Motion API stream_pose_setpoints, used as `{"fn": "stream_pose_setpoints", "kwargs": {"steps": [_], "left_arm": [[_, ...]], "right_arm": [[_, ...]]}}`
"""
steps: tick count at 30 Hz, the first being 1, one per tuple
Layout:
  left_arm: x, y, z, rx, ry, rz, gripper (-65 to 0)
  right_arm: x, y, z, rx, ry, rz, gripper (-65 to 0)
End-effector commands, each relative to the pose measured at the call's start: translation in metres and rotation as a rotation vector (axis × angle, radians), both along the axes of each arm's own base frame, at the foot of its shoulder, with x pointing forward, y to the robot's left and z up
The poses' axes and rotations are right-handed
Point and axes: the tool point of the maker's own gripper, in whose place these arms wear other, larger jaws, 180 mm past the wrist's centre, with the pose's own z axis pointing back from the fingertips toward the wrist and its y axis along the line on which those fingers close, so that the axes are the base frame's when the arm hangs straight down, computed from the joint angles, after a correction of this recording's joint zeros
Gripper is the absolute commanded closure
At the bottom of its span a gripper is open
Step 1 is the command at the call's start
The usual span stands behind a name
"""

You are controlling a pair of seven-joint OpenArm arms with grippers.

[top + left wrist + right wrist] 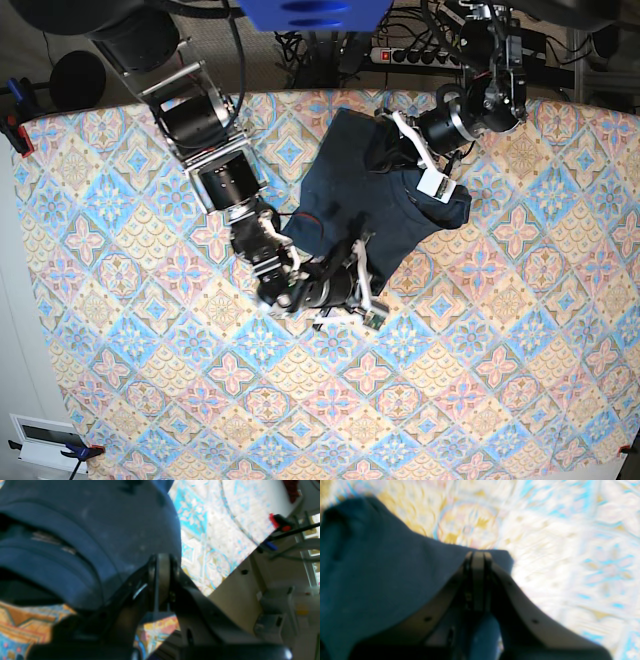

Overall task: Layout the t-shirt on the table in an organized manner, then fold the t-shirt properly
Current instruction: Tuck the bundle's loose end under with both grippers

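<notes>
Right now both grippers are pinched tight on cloth. The left gripper [162, 562] is clamped on an edge of the dark navy soft cloth t-shirt [82, 542], close to the ribbed neck band seen in its wrist view. The right gripper [478, 557] is clenched on a corner of the same shirt, and the cloth hangs from it like a little tent.

From above, the t-shirt sits near the far middle of the big worktop with the blue, pink and cream tile-pattern cloth [480, 380]. It looks bunched and crooked, with folds on top of each other, not flat. The right gripper holds its near edge and the left gripper holds the far side by the neck.

So I think the laying-out step is in hand, and folding has not begun. Next, the two arms probably need to pull apart and lift a little, so the shirt opens out, then lay it down smooth.

No boxes, bins or baskets are in sight.
</notes>
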Motion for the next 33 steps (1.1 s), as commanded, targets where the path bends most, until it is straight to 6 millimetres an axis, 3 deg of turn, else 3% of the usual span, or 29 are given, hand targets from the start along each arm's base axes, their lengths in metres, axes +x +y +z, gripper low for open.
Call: {"fn": "stream_pose_setpoints", "kwargs": {"steps": [1, 5, 9, 11, 15, 22, 28, 33], "left_arm": [[0.007, -0.001, 0.005, -0.011, -0.027, 0.005, -0.4], [0.014, 0.004, -0.015, 0.036, 0.008, 0.012, -0.4], [0.019, 0.011, -0.028, 0.089, 0.024, 0.013, -0.4], [0.023, 0.016, -0.03, 0.127, 0.017, 0.009, -0.4], [0.037, 0.021, -0.028, 0.187, -0.014, 0.006, -0.4], [0.075, 0.026, -0.033, 0.183, -0.011, 0.021, -0.4], [0.119, 0.026, -0.016, 0.165, -0.064, 0.037, -0.4], [0.147, 0.03, 0.016, 0.157, -0.162, 0.059, -0.4]], "right_arm": [[0.007, 0.009, 0.01, 0.018, -0.03, 0.012, 0.0], [0.0, -0.004, -0.021, -0.079, 0.008, 0.018, 0.0], [-0.001, -0.008, -0.025, -0.101, 0.017, 0.017, 0.0], [0.0, -0.024, -0.03, -0.152, 0.024, 0.008, 0.0], [0.019, -0.065, -0.005, -0.24, -0.092, -0.023, 0.0], [-0.01, -0.113, -0.003, -0.381, -0.148, -0.04, 0.0], [-0.055, -0.115, -0.013, -0.382, -0.138, -0.018, 0.0], [-0.06, -0.113, -0.01, -0.368, -0.148, -0.02, 0.0]]}}
